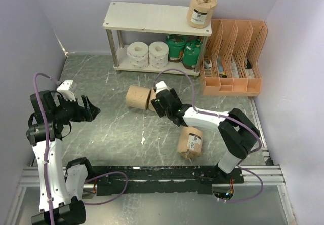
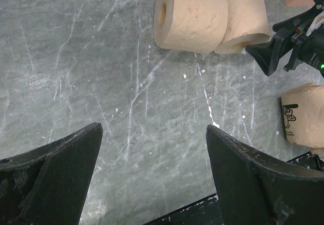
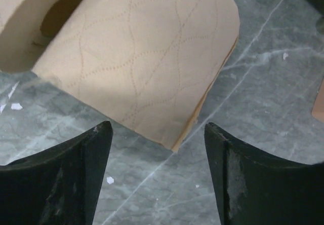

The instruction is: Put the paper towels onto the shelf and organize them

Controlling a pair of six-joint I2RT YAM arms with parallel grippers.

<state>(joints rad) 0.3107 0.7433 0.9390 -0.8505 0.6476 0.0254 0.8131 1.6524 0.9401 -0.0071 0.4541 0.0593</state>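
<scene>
The white shelf (image 1: 157, 20) stands at the back. A tan wrapped roll (image 1: 201, 8) sits on its top board. Its lower board holds two white patterned rolls (image 1: 137, 54) and two green ones (image 1: 176, 47). Two bare tan rolls (image 1: 137, 97) lie side by side mid-table. My right gripper (image 1: 158, 103) is open right at the nearer one (image 3: 147, 58); that roll lies just ahead of the fingertips, not between them. Another wrapped roll (image 1: 190, 141) with a barcode lies beside the right arm. At the left, my left gripper (image 1: 93, 109) hangs open and empty over bare table (image 2: 154, 134).
An orange perforated file organizer (image 1: 235, 58) stands against the shelf's right side. Lilac walls close in the table on three sides. A black rail (image 1: 167, 177) runs along the near edge.
</scene>
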